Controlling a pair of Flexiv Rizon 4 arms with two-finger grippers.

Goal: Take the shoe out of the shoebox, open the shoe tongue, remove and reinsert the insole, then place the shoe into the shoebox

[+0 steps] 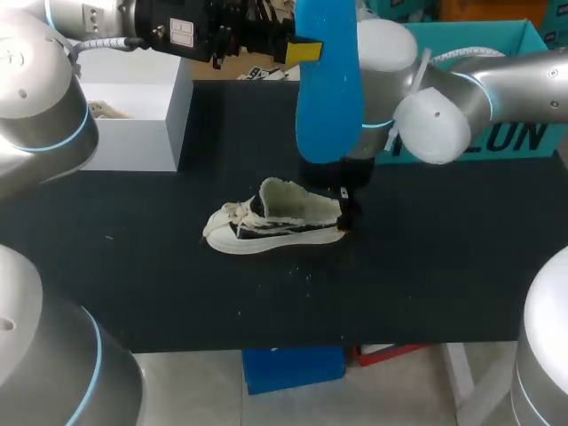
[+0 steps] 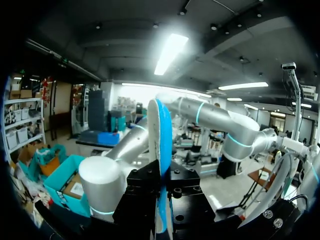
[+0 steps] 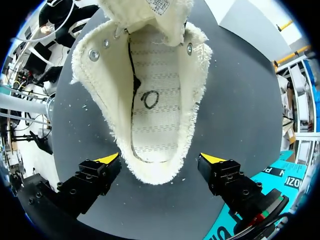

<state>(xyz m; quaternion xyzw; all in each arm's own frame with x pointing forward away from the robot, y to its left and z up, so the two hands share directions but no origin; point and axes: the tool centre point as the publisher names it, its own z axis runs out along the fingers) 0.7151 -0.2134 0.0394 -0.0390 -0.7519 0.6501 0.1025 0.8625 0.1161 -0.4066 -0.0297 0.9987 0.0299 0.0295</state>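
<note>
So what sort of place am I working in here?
Probably a lab robot bench: black table, a sneaker and white shoebox on it, my left gripper holding a blue insole.

Bright, even light comes from overhead, where a ceiling strip [image 2: 170,52] glares white in the left wrist view, laying a soft sheen on the white arms [image 1: 435,120] and the blue insole [image 1: 328,80], while the shoe [image 1: 275,224] casts hardly any visible shadow on the matte black table [image 1: 177,275].

Head overhead; left wrist roomward; right over shoe [image 3: 152,115].
</note>
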